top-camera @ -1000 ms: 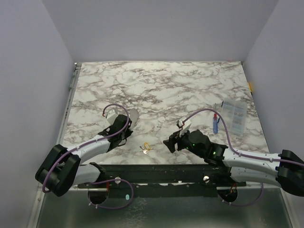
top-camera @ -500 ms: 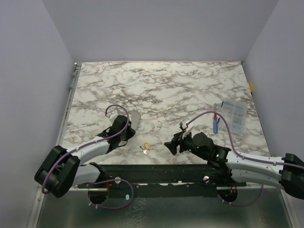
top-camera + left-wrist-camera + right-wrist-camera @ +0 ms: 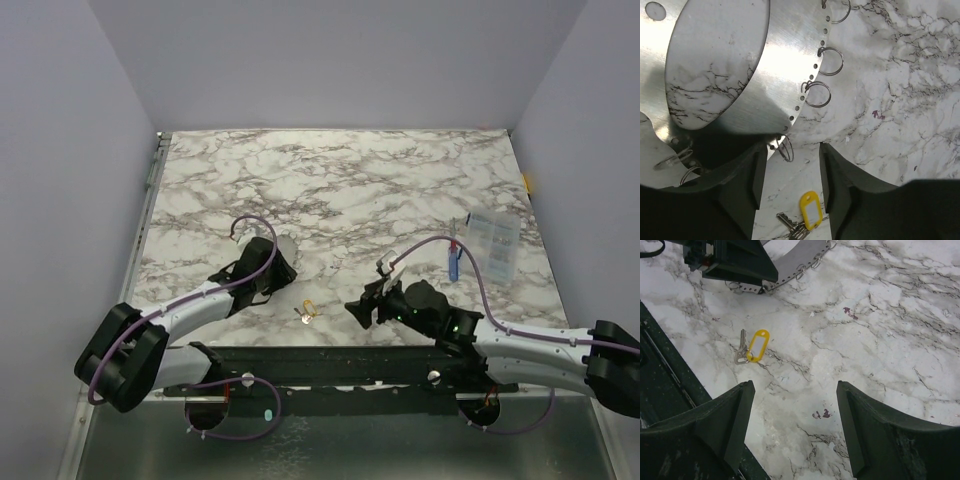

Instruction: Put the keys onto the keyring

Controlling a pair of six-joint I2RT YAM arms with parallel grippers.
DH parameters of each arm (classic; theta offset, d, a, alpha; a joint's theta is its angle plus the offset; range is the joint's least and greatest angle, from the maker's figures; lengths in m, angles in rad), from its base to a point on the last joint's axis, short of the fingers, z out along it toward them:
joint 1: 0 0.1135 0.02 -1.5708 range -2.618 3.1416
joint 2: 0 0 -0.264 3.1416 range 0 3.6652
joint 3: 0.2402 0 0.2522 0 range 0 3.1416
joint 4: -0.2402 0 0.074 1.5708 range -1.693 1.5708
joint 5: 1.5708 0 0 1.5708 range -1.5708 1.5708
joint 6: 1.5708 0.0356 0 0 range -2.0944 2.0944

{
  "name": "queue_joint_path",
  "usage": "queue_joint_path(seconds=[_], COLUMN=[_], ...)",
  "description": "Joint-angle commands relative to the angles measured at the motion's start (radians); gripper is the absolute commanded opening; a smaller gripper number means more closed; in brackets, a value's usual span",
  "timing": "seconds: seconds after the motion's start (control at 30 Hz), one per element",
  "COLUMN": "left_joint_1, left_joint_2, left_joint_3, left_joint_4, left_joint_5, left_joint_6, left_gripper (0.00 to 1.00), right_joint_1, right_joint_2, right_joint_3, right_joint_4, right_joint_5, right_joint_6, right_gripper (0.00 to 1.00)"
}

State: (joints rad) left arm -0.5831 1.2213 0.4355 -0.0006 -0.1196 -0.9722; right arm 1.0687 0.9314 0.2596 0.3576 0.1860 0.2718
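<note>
Both spread wide and empty, left gripper (image 3: 790, 159) above a keyring (image 3: 785, 149) at the disc (image 3: 765, 75) rim, right gripper (image 3: 793, 390) near the keys (image 3: 741, 352)

Silvery keys (image 3: 741, 351), yellow tag (image 3: 757, 345), table (image 3: 880, 315) white marble w/ grey veins.

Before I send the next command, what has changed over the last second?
The left end effector crept forward and right, toward the grey disc. The right end effector barely shifted. The left gripper opened: both are open and empty. The keys with the yellow tag stayed put.
</note>
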Motion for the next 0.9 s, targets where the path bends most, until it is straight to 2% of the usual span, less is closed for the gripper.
queue_joint_path(seconds=[0.0,0.37,0.5,0.67,0.8,0.87], left_joint_1=[-0.004,-0.014,-0.048,-0.073,-0.117,-0.133], left_joint_2=[-0.024,-0.014,-0.013,-0.038,-0.080,-0.081], left_joint_3=[0.055,0.078,0.113,0.178,0.216,0.235], left_joint_4=[-0.115,-0.161,-0.188,-0.206,-0.210,-0.210], left_joint_5=[-0.020,-0.043,-0.073,-0.102,-0.194,-0.231], left_joint_6=[0.080,0.076,0.092,0.305,0.468,0.546], left_gripper=[0.53,0.43,0.42,0.45,0.52,0.59], right_joint_1=[0.008,0.008,0.008,0.008,0.008,0.008], right_joint_2=[0.042,0.123,0.129,0.118,0.088,0.070], right_joint_3=[0.038,0.089,0.092,0.082,0.044,0.021], right_joint_4=[0.017,0.007,0.001,-0.001,0.038,0.069], right_joint_5=[-0.024,-0.040,-0.039,-0.033,-0.015,0.002], right_joint_6=[0.001,-0.004,-0.006,-0.010,-0.031,-0.042], right_gripper=[0.77,0.77,0.77,0.78,0.78,0.77])
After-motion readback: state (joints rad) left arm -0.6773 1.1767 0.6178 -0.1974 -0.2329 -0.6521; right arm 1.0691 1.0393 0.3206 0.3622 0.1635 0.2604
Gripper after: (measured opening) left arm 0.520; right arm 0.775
